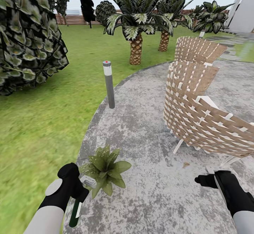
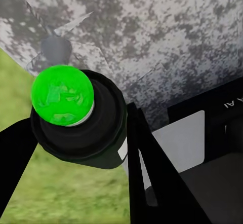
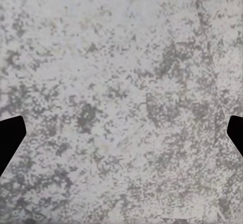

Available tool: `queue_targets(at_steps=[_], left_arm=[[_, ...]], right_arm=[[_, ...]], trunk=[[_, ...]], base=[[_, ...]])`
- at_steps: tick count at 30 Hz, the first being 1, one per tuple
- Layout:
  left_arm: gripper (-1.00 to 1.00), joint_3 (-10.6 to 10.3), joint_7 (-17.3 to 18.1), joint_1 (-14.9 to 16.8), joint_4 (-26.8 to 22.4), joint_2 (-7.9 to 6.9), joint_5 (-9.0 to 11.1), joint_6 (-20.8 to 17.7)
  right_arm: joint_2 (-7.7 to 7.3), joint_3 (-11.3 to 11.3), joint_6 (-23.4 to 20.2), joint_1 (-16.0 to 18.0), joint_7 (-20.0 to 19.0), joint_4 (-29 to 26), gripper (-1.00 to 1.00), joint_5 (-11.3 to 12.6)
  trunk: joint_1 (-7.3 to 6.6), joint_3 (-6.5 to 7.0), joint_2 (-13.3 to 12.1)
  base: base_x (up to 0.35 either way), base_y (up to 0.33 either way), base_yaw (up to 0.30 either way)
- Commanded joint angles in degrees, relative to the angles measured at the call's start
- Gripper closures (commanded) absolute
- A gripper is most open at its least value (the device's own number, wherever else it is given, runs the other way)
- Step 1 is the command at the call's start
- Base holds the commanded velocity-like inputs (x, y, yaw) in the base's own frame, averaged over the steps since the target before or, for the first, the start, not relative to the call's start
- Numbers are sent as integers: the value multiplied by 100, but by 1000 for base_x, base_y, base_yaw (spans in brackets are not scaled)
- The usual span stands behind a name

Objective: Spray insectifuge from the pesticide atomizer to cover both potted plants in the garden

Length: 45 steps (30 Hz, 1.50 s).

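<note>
Left gripper (image 1: 78, 195) is clamped on the pesticide atomizer (image 1: 75, 214), down at seven o'clock in my head view, and I've got the bottle hanging nearly upright below the black fingers, long axis running up and down with a slight lean. From the left wrist camera I'm looking straight along that axis at its bright green rounded end (image 2: 62, 95), ringed by a dark collar, black fingers (image 2: 147, 168) pressed against its side, lawn and paving beyond.

Right gripper (image 1: 201, 181) sits at four o'clock over bare paving; on its wrist camera the two black fingertips (image 3: 10, 138) stand wide apart at the frame's edges, nothing between them but mottled grey patio (image 3: 121, 92).

One potted plant (image 1: 106, 170) sits just beside the left gripper at six o'clock, a low green rosette on the patio's edge where it meets the grass (image 1: 42, 121). Ahead at eleven o'clock, a grey bollard light (image 1: 109, 84) stands on that border. A woven chair (image 1: 204, 117) fills three o'clock, a second one (image 1: 195, 48) behind it. Scaly-trunked palms (image 1: 135, 25) rise at twelve, a dark leafy bush (image 1: 28, 36) at ten, brown fence (image 1: 74, 19) far back.
</note>
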State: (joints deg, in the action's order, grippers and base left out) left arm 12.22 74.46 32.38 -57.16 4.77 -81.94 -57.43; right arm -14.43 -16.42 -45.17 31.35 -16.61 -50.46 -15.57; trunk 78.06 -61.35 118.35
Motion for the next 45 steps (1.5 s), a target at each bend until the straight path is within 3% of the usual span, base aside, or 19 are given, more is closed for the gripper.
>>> queue_targets(at_steps=[1,23,35,45], left_arm=[[100,17,59,5,-5,7,-54,-49],[100,19,68,5,3,7,-32,-57],[100,6,68,5,3,7,-36,-57],[100,15,72,1,5,7,-22,-55]], right_arm=[[1,-11,-18,3,-53,-7,-100,-60],[1,-11,-18,3,-45,36,-100,-77],[1,-11,-18,3,-44,45,-100,-87],[1,-3,-18,3,-44,276,-100,-95]], trunk=[[-1,-5,2],[-1,-5,2],[-1,-5,2],[-1,-5,2]], base=[[0,0,-36],[1,-1,30],[195,-190,87],[12,-13,0]])
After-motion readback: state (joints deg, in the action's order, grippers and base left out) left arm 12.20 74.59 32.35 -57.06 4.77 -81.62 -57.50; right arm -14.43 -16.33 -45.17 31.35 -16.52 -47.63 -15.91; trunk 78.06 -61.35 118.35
